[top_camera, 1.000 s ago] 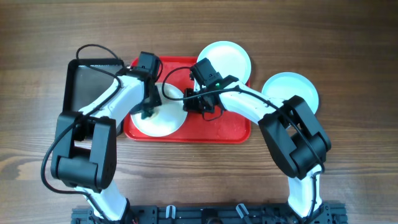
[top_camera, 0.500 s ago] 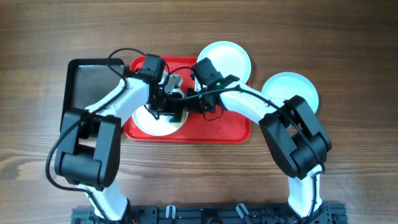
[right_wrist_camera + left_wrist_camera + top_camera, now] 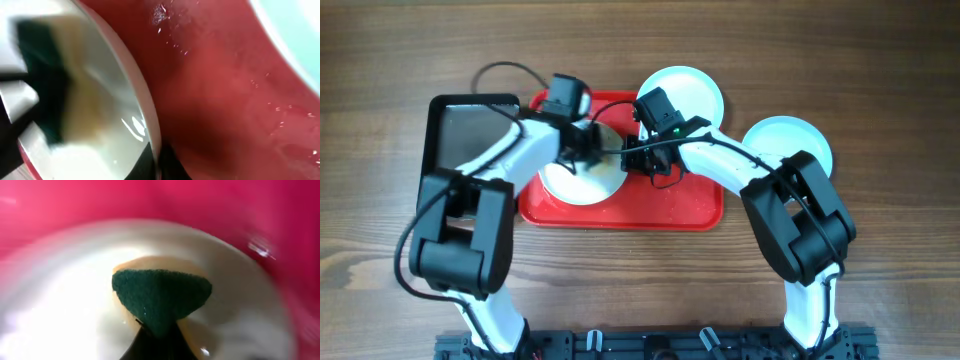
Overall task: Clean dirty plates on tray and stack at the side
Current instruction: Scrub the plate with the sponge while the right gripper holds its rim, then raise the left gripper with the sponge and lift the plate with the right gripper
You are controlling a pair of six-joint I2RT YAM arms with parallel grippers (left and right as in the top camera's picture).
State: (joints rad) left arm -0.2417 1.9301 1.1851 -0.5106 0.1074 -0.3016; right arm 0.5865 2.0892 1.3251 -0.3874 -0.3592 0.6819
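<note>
One pale plate (image 3: 575,186) lies on the red tray (image 3: 670,205). My left gripper (image 3: 592,147) is shut on a green sponge (image 3: 160,296) with a yellow backing and presses it on this plate (image 3: 60,310). My right gripper (image 3: 628,160) is shut on the plate's right rim (image 3: 150,131). In the right wrist view (image 3: 157,162) the sponge (image 3: 45,85) shows blurred over the plate's far side. A second plate (image 3: 692,92) overlaps the tray's far right corner. A third plate (image 3: 790,140) lies on the table to the right.
A black tray (image 3: 460,135) lies on the table just left of the red tray. The tray floor (image 3: 225,90) right of the held plate is wet with small droplets. The wooden table (image 3: 880,250) surrounds both trays.
My left gripper has moved the sponge across the plate, from its near left part toward its far right part. My right gripper has stayed on the rim.
</note>
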